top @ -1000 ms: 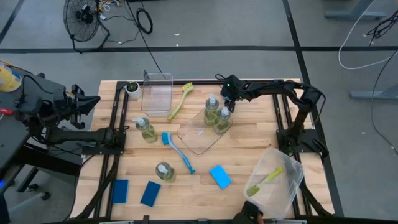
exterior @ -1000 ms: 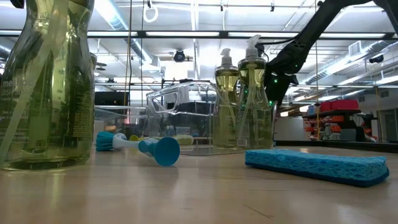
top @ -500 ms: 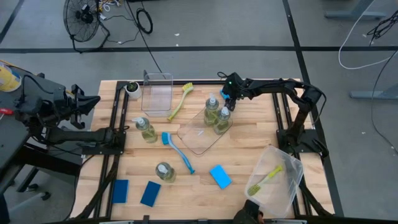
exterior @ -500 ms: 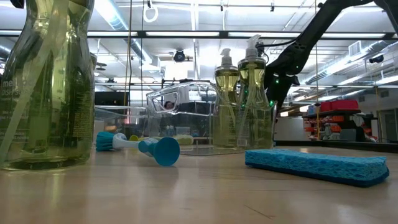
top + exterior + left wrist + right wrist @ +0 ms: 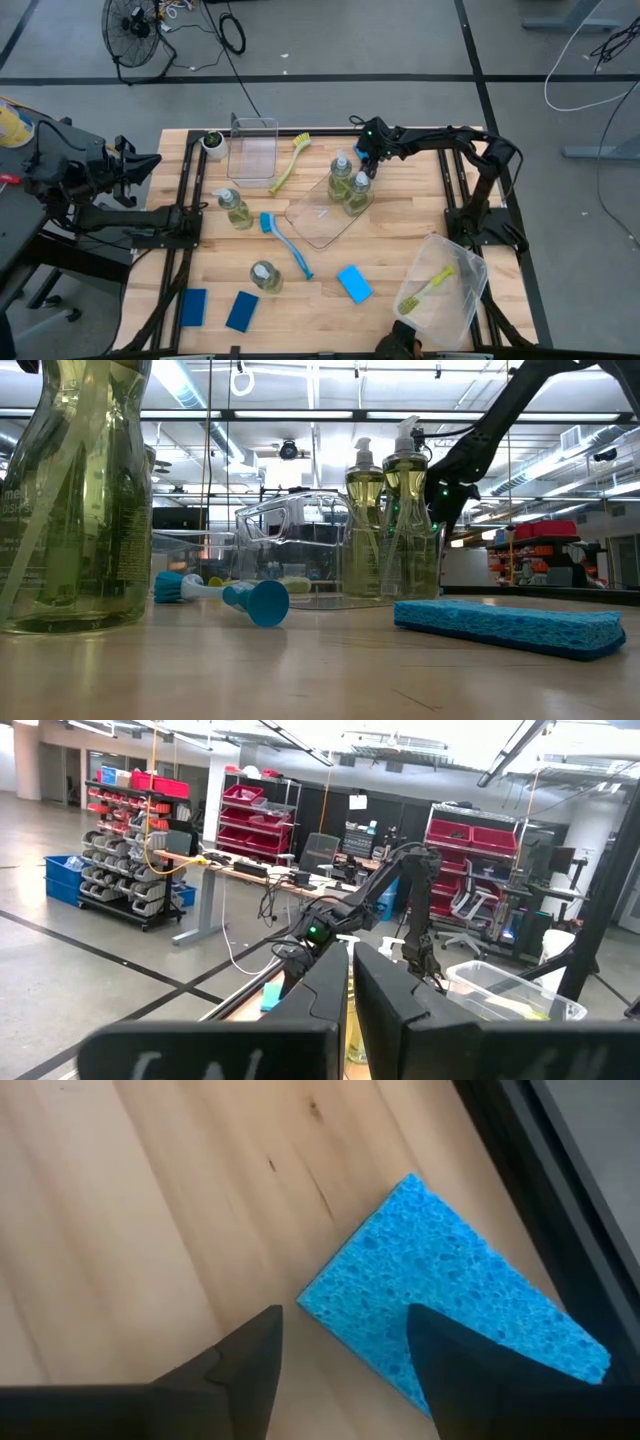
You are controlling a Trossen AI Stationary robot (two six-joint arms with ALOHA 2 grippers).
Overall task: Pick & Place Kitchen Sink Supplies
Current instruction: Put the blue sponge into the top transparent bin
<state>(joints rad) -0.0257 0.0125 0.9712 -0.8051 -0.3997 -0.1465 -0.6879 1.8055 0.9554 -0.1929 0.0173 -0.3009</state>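
Hovering: right jaws [image 5: 340,1345] released | blue sponge [image 5: 455,1305] lying just beyond, between fingertips

Grey floor [image 5: 350,40], red-binned shelves [image 5: 255,815] beyond

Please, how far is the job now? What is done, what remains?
Looks done: two bottles stand on the clear tray, one yellow-green brush lies in the tilted bin. In hand: the right pincer hangs open over a blue sponge, not gripping it. Remaining: two more bottles, two brushes and three sponges loose on the table. The left pincer waits beside the table.
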